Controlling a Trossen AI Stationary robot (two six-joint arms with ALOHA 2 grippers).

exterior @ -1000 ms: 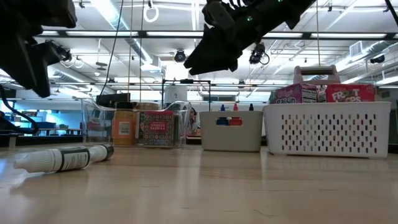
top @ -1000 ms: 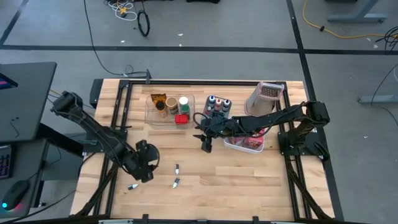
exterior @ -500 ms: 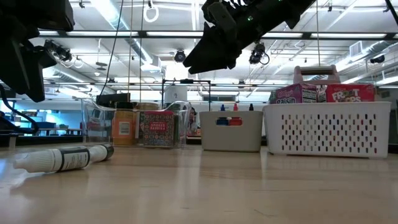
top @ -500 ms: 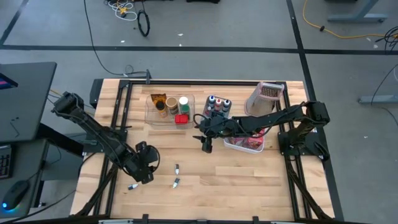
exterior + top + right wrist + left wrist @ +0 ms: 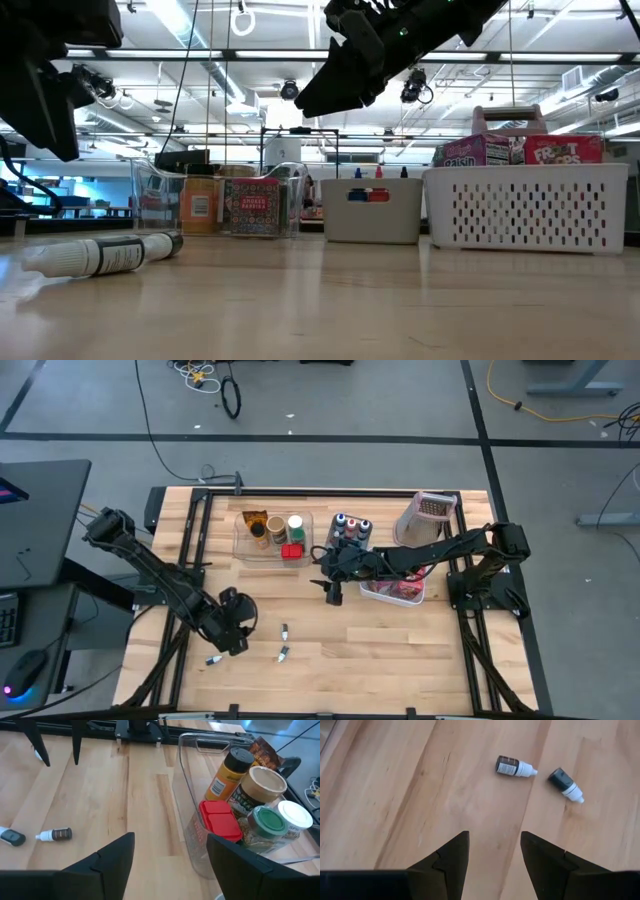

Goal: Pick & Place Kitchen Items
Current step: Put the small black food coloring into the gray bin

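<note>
Between placements, I judge — the right gripper (image 5: 333, 596) hangs mid-counter, jaws apart and empty, while the left gripper (image 5: 236, 632), jaws apart, next must descend onto the small bottles (image 5: 284, 642) near the front edge.

The left gripper (image 5: 492, 857) hangs above bare wooden table (image 5: 395, 785), its two dark fingers (image 5: 451, 857) spread with planks showing between them. Beyond the fingers lie two tiny bottles on their sides (near each other, not touching): a brown-labelled bottle (image 5: 515, 766) and a dark-capped bottle (image 5: 566, 784).
</note>
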